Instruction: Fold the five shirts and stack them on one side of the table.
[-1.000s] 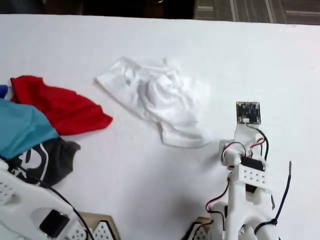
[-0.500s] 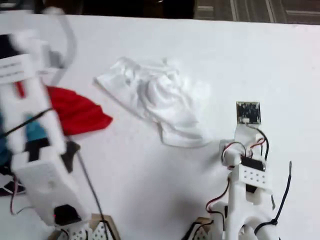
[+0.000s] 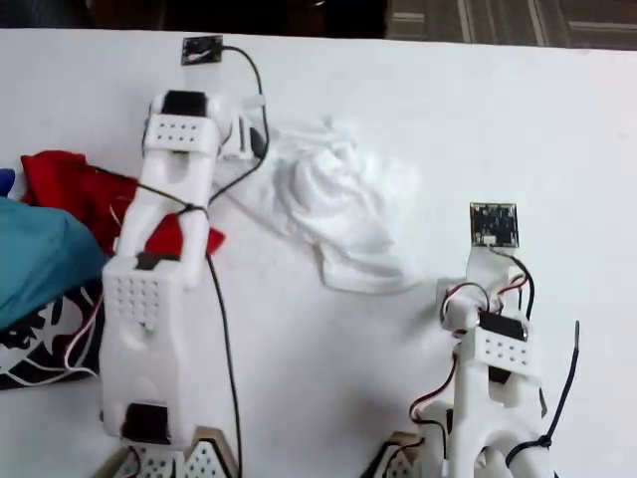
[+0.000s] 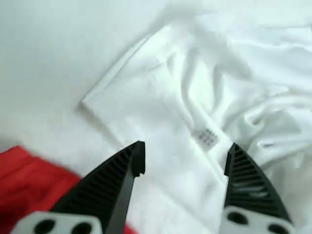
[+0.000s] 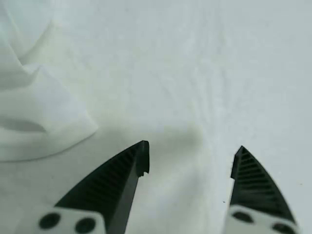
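Left claw (image 4: 186, 146) apart over white shirt (image 4: 161, 97); right claw (image 5: 191, 148) apart over white table (image 5: 195, 58); beyond, possibly carpet (image 3: 478, 18).

The white left arm (image 3: 159, 269) covers part of the crumpled red shirt (image 3: 65, 181); the edge crops the teal shirt (image 3: 38, 257).

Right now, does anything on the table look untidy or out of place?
Yes. The white shirt lies crumpled in a heap in the middle of the table, not flat. The red shirt, teal shirt and black shirt overlap in a loose unfolded pile at one edge. The left gripper hangs open above the white shirt.
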